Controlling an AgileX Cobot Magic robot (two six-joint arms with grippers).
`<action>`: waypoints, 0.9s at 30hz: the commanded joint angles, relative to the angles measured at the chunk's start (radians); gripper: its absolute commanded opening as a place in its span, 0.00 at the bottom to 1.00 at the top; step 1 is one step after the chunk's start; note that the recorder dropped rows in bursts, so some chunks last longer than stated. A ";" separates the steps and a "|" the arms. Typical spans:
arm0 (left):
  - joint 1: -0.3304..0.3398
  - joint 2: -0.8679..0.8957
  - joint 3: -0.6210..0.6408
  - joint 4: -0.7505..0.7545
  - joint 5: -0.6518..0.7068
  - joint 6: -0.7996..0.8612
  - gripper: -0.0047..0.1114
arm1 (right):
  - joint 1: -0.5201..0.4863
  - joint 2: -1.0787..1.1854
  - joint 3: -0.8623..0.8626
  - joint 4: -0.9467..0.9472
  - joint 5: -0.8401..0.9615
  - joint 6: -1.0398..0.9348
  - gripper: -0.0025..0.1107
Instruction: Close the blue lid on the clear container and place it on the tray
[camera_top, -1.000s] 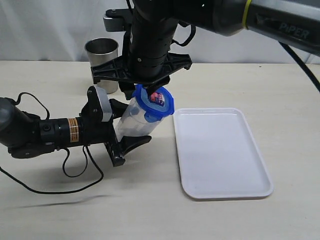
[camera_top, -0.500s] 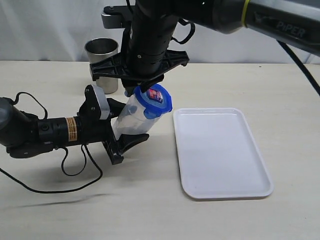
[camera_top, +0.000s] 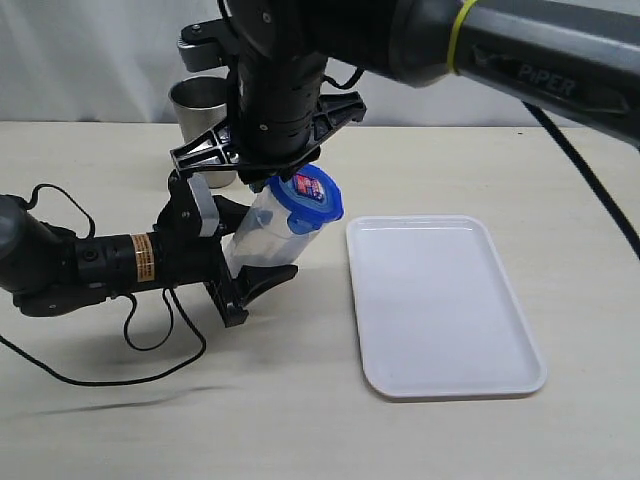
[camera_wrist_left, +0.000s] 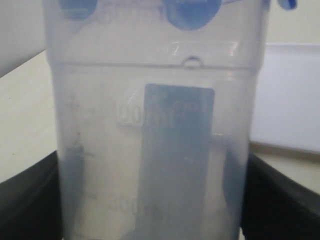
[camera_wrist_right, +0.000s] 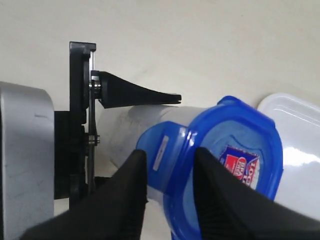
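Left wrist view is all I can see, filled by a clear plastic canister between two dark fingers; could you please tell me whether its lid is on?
Observer: Yes. The blue plastic lid sits on the mouth of the tall clear plastic container, which the left claw holds tilted.
Operator: Thank you. What is the other arm doing?
Observer: The right claw has a finger on either side of one lid flap and seems to pinch it.
Operator: And where is the tray, please?
Observer: The flat white plastic tray lies beside the container, which is not yet on it.
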 joint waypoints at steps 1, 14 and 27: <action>-0.006 -0.010 0.002 0.025 -0.051 0.009 0.04 | 0.009 0.084 0.030 0.027 0.059 -0.011 0.26; -0.006 -0.010 0.002 0.026 -0.061 0.009 0.04 | 0.042 0.108 0.013 0.034 0.063 -0.141 0.26; -0.006 -0.010 0.002 0.045 -0.110 0.009 0.04 | 0.042 -0.030 -0.222 0.124 0.063 -0.282 0.30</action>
